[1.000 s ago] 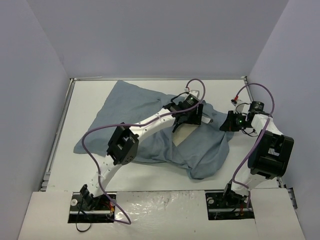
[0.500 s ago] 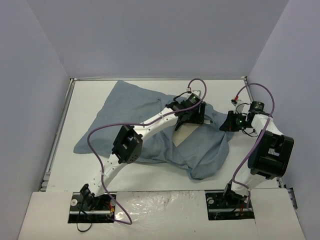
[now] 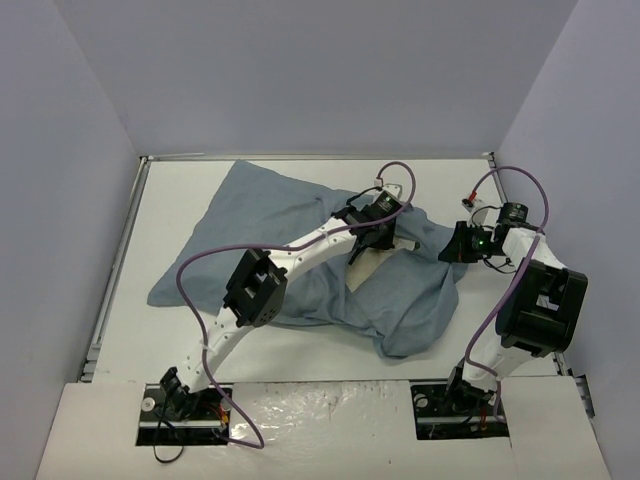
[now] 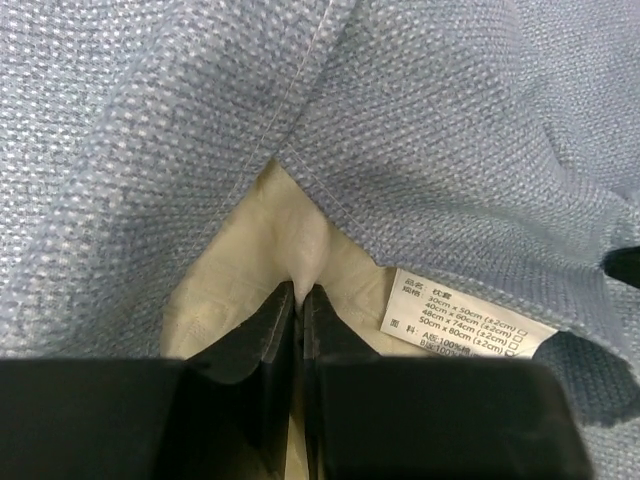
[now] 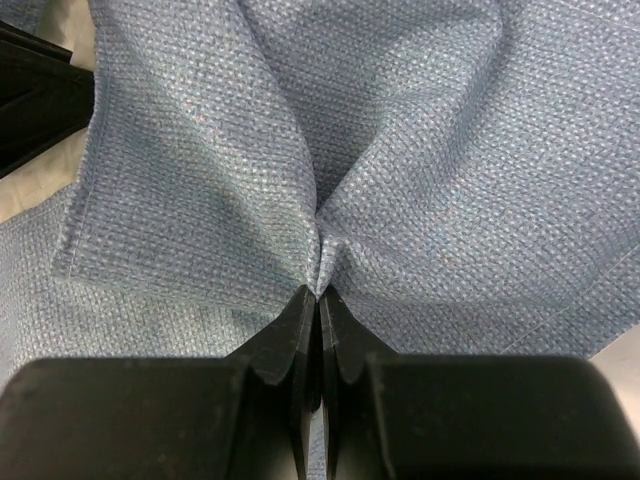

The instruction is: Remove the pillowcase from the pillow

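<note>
The grey-blue pillowcase [image 3: 300,240] lies spread across the table, rumpled at its right end. Its mouth gapes there, and the cream pillow [image 4: 250,260] shows inside with a white printed tag [image 4: 460,320]. My left gripper [image 4: 300,290] is shut on a pinched fold of the cream pillow just inside the opening; from above, the left gripper [image 3: 378,232] sits at that same spot. My right gripper [image 5: 318,292] is shut on a peaked fold of the pillowcase [image 5: 330,150]. From above, the right gripper [image 3: 450,248] holds the cloth's right edge.
White walls enclose the table [image 3: 180,190] on three sides. A purple cable [image 3: 200,265] loops over the left arm and another arcs above the right arm [image 3: 535,300]. Bare tabletop lies left of and in front of the cloth.
My left gripper has closed from open onto the pillow's cream fabric inside the case mouth, after shifting slightly rightward. The right arm has held still.
</note>
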{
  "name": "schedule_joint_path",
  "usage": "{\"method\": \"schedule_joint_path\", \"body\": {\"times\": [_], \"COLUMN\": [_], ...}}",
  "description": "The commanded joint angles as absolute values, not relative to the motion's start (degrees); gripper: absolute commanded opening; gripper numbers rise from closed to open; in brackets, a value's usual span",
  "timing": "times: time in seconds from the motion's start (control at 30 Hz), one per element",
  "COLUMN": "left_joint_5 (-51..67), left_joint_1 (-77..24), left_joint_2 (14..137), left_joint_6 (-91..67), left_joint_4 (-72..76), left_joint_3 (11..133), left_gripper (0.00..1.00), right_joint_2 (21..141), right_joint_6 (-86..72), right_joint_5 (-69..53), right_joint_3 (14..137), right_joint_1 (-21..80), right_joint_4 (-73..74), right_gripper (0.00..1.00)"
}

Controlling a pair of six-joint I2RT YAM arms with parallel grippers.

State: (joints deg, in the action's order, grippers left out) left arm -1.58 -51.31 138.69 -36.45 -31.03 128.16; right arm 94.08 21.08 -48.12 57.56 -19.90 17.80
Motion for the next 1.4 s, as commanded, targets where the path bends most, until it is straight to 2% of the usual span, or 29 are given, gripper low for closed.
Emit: {"method": "schedule_joint_path", "body": {"times": [0.0, 0.07, 0.37, 0.67, 0.9, 1.23, 1.37], "left_joint_5": [-2.03, -2.11, -1.32, 9.39, 24.92, 38.55, 43.94], "left_joint_1": [-51.06, -50.98, -47.38, -41.84, -39.64, -38.41, -38.23], "left_joint_2": [135.9, 132.82, 103.75, 88.87, 89.64, 87.45, 92.0], "left_joint_6": [-33.05, -30.86, -27.6, -30.67, -37.26, -37.79, -37.28], "left_joint_4": [-34.81, -32.53, -19.52, -11.43, -4.85, -1.06, -2.26], "left_joint_3": [124.37, 121.14, 104.26, 95.45, 93.87, 90.0, 90.08], "left_gripper": [0.02, 0.02, 0.02, 0.02, 0.02, 0.02, 0.02], "right_joint_2": [93.52, 93.52, 95.89, 99.93, 101.25, 109.41, 109.95], "right_joint_6": [20.83, 20.92, 19.69, 15.91, 10.56, 4.48, 0.62], "right_joint_5": [-49.57, -48.7, -47.64, -45.62, -43.16, -39.9, -48.91], "right_joint_3": [59.59, 59.68, 60.38, 62.31, 64.76, 69.08, 70.48], "right_joint_1": [-20.21, -20.3, -20.57, -19.43, -14.6, -9.06, -8.26], "right_joint_4": [18.9, 18.81, 15.56, 11.34, 6.51, 0.62, -4.56], "right_gripper": [0.0, 0.0, 0.0, 0.0, 0.0, 0.0, 0.0]}}
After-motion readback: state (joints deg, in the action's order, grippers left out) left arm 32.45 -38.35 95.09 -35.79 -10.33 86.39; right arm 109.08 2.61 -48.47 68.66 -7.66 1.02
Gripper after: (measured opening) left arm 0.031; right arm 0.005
